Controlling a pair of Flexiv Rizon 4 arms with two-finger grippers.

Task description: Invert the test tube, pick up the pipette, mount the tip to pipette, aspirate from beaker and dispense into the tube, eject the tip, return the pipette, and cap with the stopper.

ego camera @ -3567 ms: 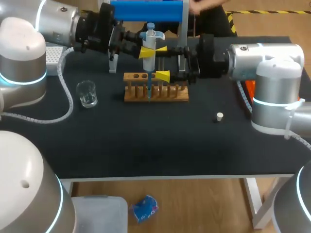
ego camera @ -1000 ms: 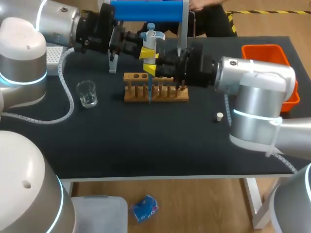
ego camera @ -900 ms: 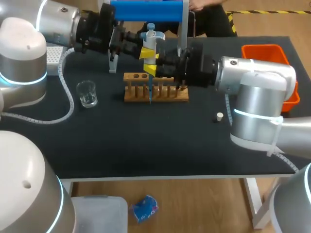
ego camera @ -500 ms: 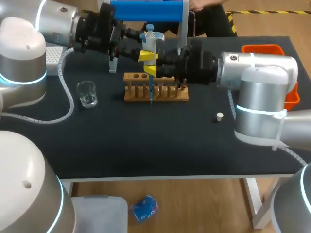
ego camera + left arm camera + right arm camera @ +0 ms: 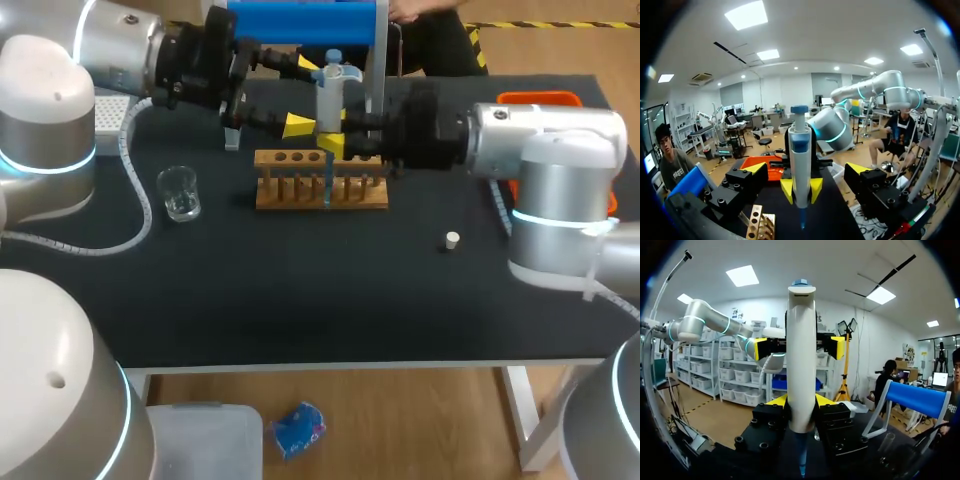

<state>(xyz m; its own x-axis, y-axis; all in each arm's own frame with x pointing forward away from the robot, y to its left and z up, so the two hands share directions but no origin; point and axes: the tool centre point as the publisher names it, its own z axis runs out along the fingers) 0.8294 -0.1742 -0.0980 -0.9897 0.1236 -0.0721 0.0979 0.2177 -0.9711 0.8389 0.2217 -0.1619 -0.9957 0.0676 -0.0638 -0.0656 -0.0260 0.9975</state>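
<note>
The white and blue pipette (image 5: 329, 92) stands upright over the wooden tube rack (image 5: 320, 185), its thin blue tip pointing down at the rack's holes. My right gripper (image 5: 331, 144) is shut on the pipette's body; in the right wrist view the pipette (image 5: 801, 360) rises between its yellow tips (image 5: 801, 401). My left gripper (image 5: 300, 94) stands wide open around the pipette without touching it, its fingers (image 5: 754, 169) far apart either side of the pipette (image 5: 800, 165). The glass beaker (image 5: 180, 193) is left of the rack. A small white stopper (image 5: 452, 239) lies to the right.
A blue-topped pipette stand (image 5: 305, 20) rises just behind the rack. An orange bin (image 5: 545, 100) sits at the back right behind my right arm. A white tip box (image 5: 105, 112) is at the back left, partly under my left arm.
My left gripper has opened and let go of the pipette. My right gripper, now shut on it, has carried the pipette a little to the right along the rack.
</note>
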